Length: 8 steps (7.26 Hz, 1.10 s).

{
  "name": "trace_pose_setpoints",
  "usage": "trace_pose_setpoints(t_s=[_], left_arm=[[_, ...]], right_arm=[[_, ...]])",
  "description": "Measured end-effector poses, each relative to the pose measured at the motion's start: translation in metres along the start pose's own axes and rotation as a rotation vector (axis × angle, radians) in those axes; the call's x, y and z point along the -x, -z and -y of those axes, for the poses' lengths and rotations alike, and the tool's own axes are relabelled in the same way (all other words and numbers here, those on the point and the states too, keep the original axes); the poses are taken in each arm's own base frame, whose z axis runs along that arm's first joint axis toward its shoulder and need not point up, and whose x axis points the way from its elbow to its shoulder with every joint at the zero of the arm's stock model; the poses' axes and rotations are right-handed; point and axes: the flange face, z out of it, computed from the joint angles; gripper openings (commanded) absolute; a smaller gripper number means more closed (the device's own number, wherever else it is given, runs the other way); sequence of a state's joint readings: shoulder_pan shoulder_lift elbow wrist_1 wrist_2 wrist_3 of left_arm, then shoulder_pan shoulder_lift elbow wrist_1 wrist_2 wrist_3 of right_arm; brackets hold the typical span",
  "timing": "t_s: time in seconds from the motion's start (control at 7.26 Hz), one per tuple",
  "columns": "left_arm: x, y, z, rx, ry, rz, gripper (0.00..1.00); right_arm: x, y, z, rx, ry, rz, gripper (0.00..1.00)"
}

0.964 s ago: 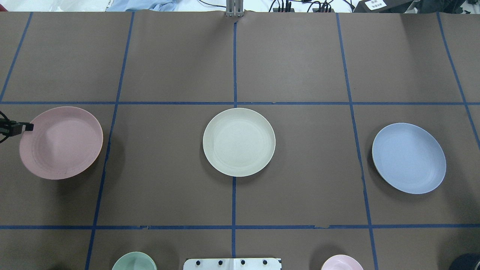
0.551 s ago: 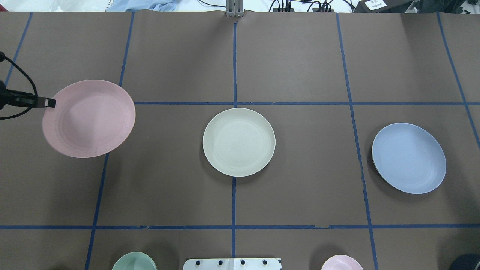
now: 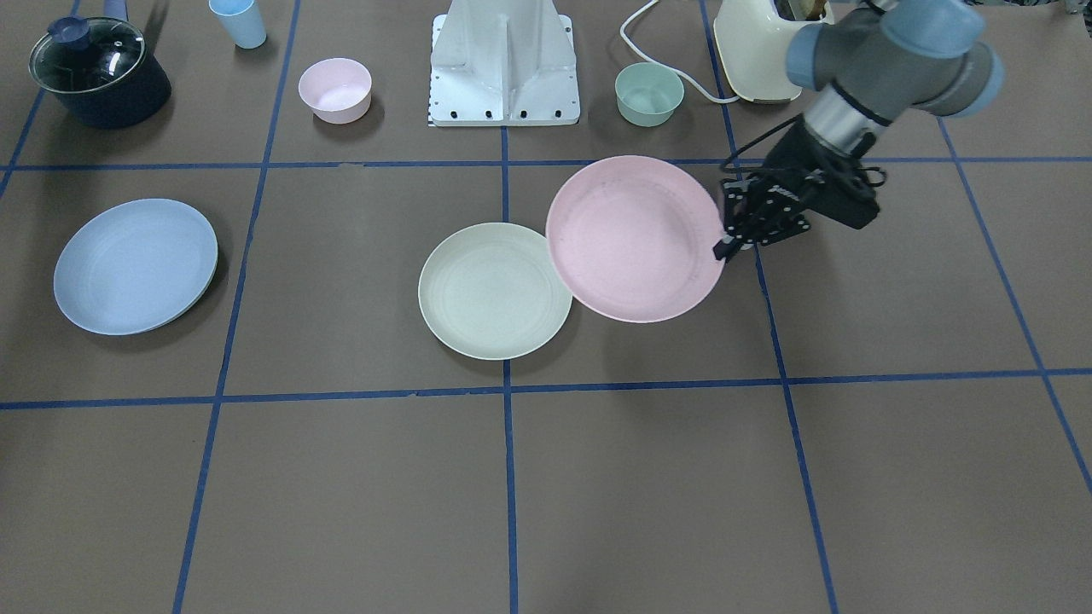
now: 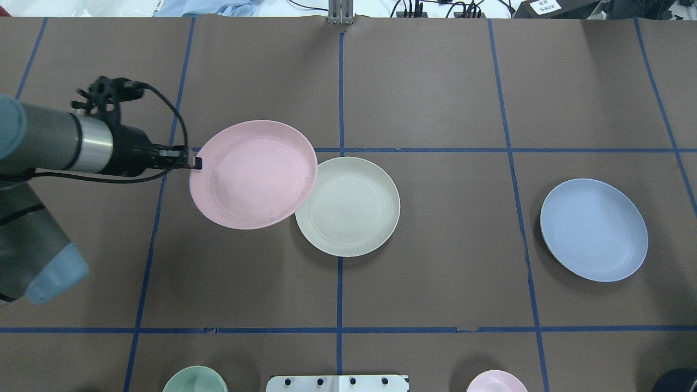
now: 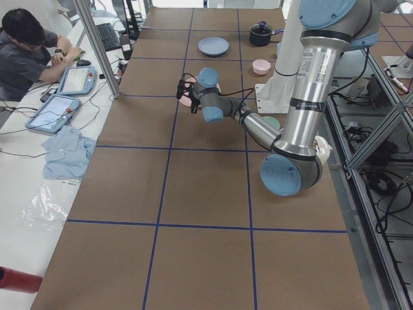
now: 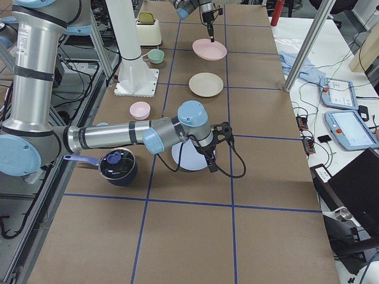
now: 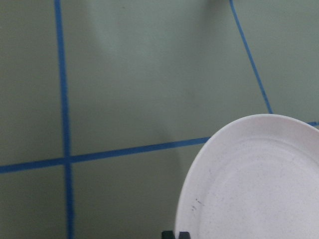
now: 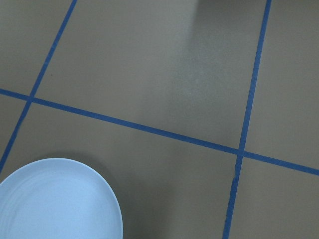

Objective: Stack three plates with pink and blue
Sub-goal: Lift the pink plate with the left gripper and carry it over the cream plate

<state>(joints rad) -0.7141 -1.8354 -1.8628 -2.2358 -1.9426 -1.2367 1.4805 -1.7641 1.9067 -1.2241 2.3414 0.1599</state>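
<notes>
Over the table's left half, the left arm stretches out level. The left gripper [image 4: 195, 162] is clamped on the rim of the pink plate [image 4: 253, 174], which is held aloft with its edge over the cream plate [image 4: 351, 209]. The blue plate [image 4: 593, 230] lies well apart, beside the right gripper [image 6: 212, 164], whose jaw state I cannot tell. Three plates in all, plus one pink bowl [image 3: 334, 88] and one green bowl [image 3: 649, 92].

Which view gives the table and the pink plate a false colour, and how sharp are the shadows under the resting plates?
Left wrist view: a green cast turns the brown table grey-green and washes the pink plate almost white. Overhead view: colours read true; the cream plate and blue plate throw only soft-edged shadows, so the light looks diffuse, with no glare.
</notes>
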Motion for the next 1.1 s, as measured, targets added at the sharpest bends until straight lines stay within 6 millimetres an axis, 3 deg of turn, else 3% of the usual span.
trace_pose_setpoints(t_s=[0.28, 0.41, 0.69, 1.1], left_arm=[[-0.062, -0.07, -0.016, -0.02, 0.107, 0.035, 0.0], [-0.076, -0.094, -0.019, -0.027, 0.126, 0.052, 0.0], [-0.087, -0.116, -0.026, -0.035, 0.132, 0.065, 0.0], [-0.102, -0.126, -0.044, -0.036, 0.117, 0.06, 0.0]], right_arm=[[0.0, 0.0, 0.0, 0.0, 0.0, 0.0, 1.0], [0.0, 0.0, 0.0, 0.0, 0.0, 0.0, 1.0], [0.0, 0.0, 0.0, 0.0, 0.0, 0.0, 1.0], [0.0, 0.0, 0.0, 0.0, 0.001, 0.0, 1.0]])
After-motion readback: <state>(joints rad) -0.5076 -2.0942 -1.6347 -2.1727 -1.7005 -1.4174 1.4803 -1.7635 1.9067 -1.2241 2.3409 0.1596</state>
